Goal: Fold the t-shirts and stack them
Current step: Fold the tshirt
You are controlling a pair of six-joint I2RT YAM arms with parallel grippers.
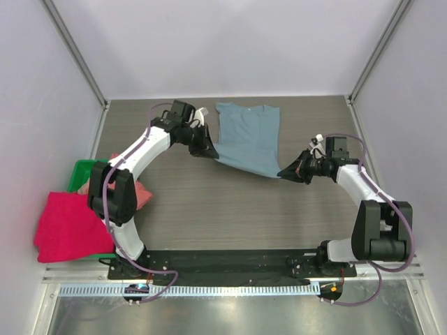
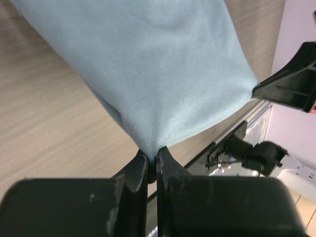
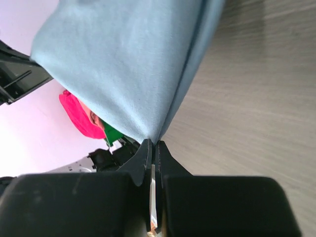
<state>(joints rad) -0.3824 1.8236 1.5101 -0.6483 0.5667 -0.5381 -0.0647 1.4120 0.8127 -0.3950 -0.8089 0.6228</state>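
A slate-blue t-shirt [image 1: 246, 138] lies on the far middle of the table, its near hem lifted between both arms. My left gripper [image 1: 211, 151] is shut on the hem's left corner, where the blue cloth [image 2: 163, 69] fans out from my pinched fingertips [image 2: 152, 157]. The right gripper [image 1: 285, 173] is shut on the hem's right corner, and the blue t-shirt [image 3: 133, 64] hangs from its tips [image 3: 154, 145]. A crimson-pink t-shirt [image 1: 70, 227] drapes over the table's left edge. A salmon-pink t-shirt [image 1: 142, 193] peeks out behind the left arm.
A green bin [image 1: 82, 172] stands at the left edge under the pink shirts. Grey walls close in the back and both sides. The arm bases sit on a black rail [image 1: 230, 264] at the near edge.
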